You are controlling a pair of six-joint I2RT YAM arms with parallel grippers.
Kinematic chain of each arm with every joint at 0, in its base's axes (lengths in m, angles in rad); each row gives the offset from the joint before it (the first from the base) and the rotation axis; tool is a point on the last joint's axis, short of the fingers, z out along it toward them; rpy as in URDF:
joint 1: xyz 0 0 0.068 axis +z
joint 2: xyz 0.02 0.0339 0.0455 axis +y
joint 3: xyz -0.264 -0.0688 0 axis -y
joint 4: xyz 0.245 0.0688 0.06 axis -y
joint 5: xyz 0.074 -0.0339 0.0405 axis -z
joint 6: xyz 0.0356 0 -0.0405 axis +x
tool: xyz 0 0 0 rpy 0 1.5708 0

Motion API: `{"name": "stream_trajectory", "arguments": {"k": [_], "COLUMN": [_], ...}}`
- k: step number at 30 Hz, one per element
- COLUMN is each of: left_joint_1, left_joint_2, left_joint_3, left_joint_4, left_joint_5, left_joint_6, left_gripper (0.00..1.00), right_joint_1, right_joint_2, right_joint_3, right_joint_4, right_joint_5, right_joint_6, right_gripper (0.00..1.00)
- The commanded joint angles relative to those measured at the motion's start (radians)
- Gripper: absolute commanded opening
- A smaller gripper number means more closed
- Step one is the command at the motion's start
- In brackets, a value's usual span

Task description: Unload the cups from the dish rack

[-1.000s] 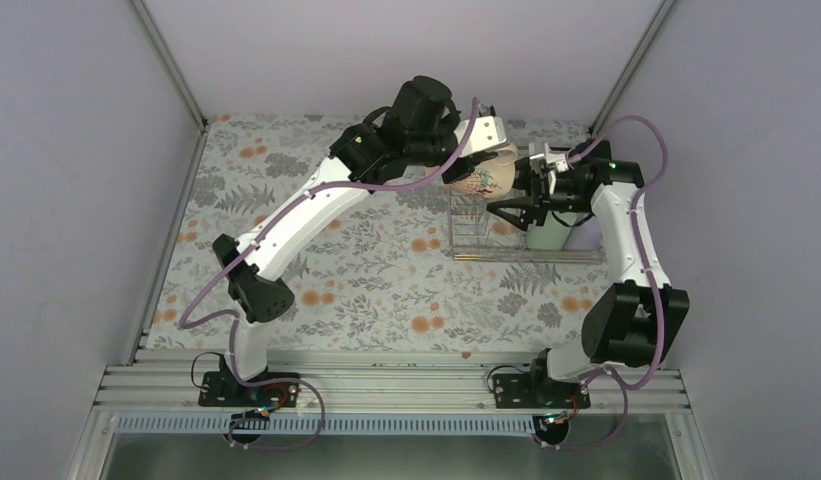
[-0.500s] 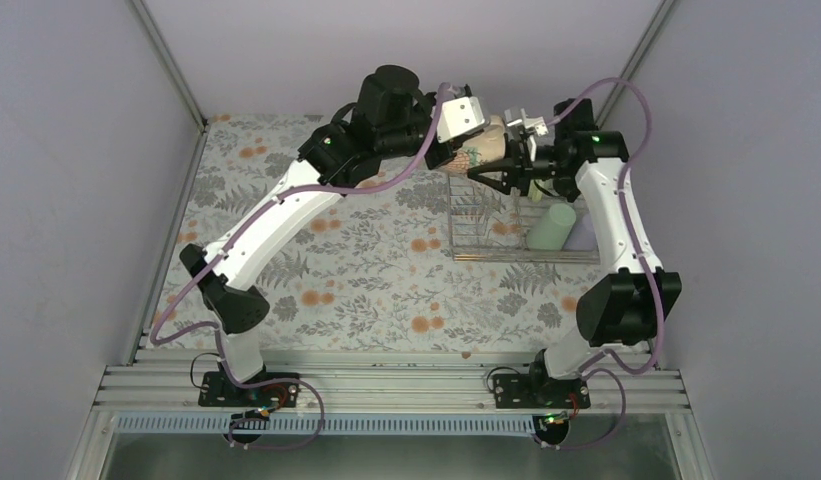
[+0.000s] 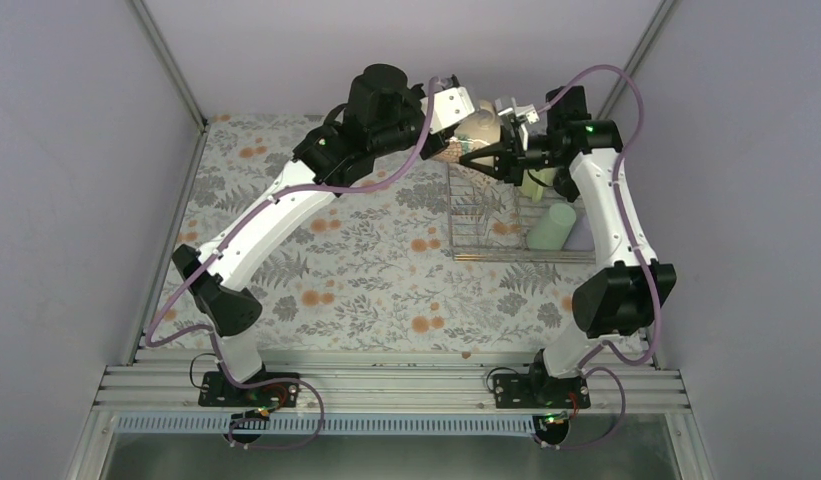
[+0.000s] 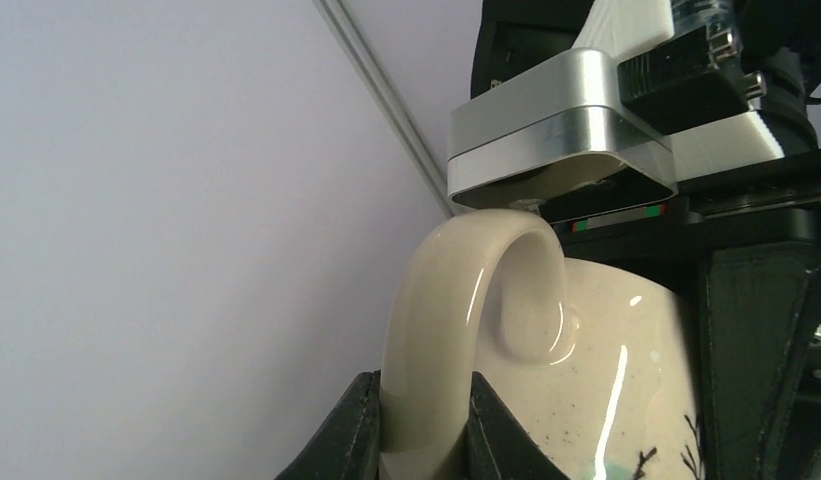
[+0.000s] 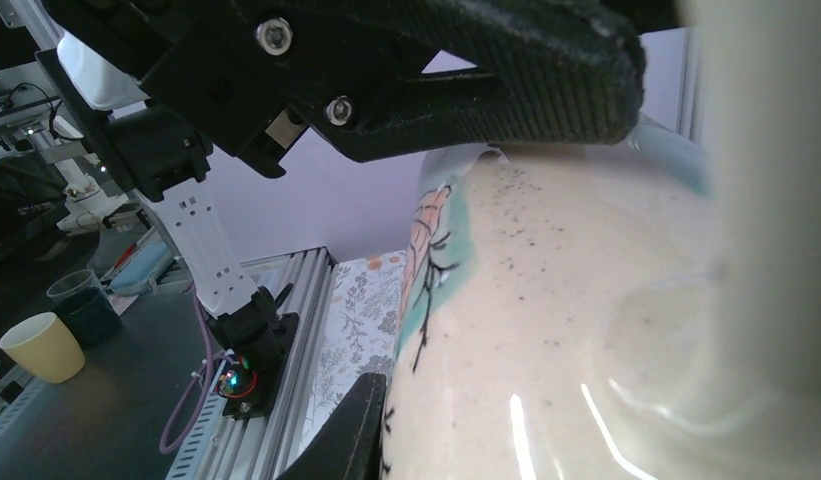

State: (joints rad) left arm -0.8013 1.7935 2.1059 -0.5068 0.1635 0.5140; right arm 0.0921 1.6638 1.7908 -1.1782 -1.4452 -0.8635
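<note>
Mug (image 4: pixel 606 370): clear of the rack (image 3: pixel 516 257), held in the air at 12 o'clock of the surface (image 3: pixel 366 270), near the rack's 11 o'clock corner.

Left pincer (image 4: pixel 423 432): narrow, clamped on the mug's handle (image 4: pixel 436 320), one finger on each side.

Right pincer (image 3: pixel 483 152): closed onto the mug from 3 o'clock; exact contact point not discernible.

Rack: at 3 o'clock of the surface. Green tumbler (image 3: pixel 551 226) lies on its side in the rack's 3 o'clock half. Lavender tumbler (image 3: pixel 583 236) sits just beside it at 3 o'clock.
</note>
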Motion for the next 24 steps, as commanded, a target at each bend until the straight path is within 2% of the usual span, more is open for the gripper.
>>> {"name": "stream_trajectory", "arguments": {"k": [1,3,4,6,8,11,13,16,24], "left_joint_1": [-0.006,-0.004,-0.002,0.008,0.023,0.040,0.057,0.102,0.249], "left_joint_2": [-0.041,-0.041,-0.041,-0.042,-0.059,-0.117,-0.169,-0.254,-0.453], "left_joint_3": [-0.007,-0.006,-0.002,0.017,0.024,-0.014,-0.055,-0.109,-0.298], "left_joint_4": [0.026,0.008,-0.003,-0.040,-0.059,-0.048,-0.028,-0.012,0.003], "left_joint_5": [-0.021,-0.044,-0.058,-0.080,-0.108,-0.190,-0.262,-0.306,-0.476], "left_joint_6": [0.052,0.070,0.080,0.094,0.107,0.161,0.198,0.230,0.313], "left_gripper": [0.08,0.18,0.27,0.54,0.75,0.91,0.96,1.00,1.00], "right_joint_1": [0.011,0.015,0.018,0.026,0.051,0.086,0.103,0.146,0.388], "right_joint_2": [-0.056,-0.066,-0.064,-0.050,-0.022,0.053,0.117,0.169,0.318], "right_joint_3": [0.032,0.039,0.052,0.089,0.134,0.220,0.324,0.367,0.439], "right_joint_4": [0.092,0.151,0.156,0.152,0.150,0.130,0.091,0.101,0.129], "right_joint_5": [-0.013,0.041,0.070,0.153,0.256,0.408,0.475,0.592,0.908], "right_joint_6": [0.097,0.177,0.190,0.212,0.238,0.273,0.287,0.297,0.241], "right_gripper": [0.03,0.03,0.03,0.03,0.03,0.03,0.03,0.03,0.03]}}
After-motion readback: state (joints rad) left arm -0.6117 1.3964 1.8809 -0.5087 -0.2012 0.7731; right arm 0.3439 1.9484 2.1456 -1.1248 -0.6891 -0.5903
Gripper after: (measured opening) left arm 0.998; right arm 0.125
